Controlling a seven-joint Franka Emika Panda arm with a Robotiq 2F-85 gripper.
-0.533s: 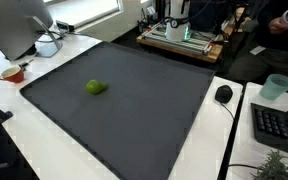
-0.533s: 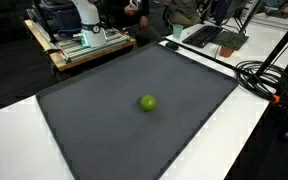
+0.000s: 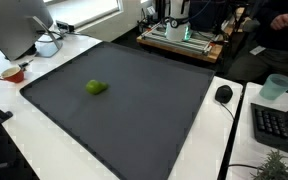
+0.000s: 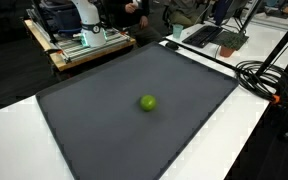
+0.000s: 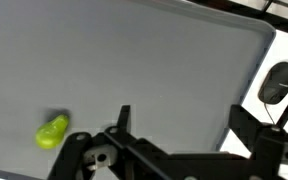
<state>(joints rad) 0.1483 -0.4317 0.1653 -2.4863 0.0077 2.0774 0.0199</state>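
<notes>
A small green fruit (image 3: 96,87) lies alone on a large dark grey mat (image 3: 144,120); it also shows in the other exterior view (image 4: 147,102). In the wrist view the fruit (image 5: 52,132) sits at the lower left. My gripper (image 5: 184,125) hangs above the mat with its two black fingers spread wide and nothing between them. The fruit is well to the left of the fingers, not touching them. The gripper itself barely shows at the top edge of one exterior view.
A black mouse (image 3: 223,94) lies just off the mat's edge, also in the wrist view (image 5: 276,82). A teal cup (image 3: 275,87), a keyboard (image 3: 279,125), a monitor (image 3: 19,25) and a red mug (image 3: 12,73) stand around the mat. Black cables (image 4: 264,75) run beside it.
</notes>
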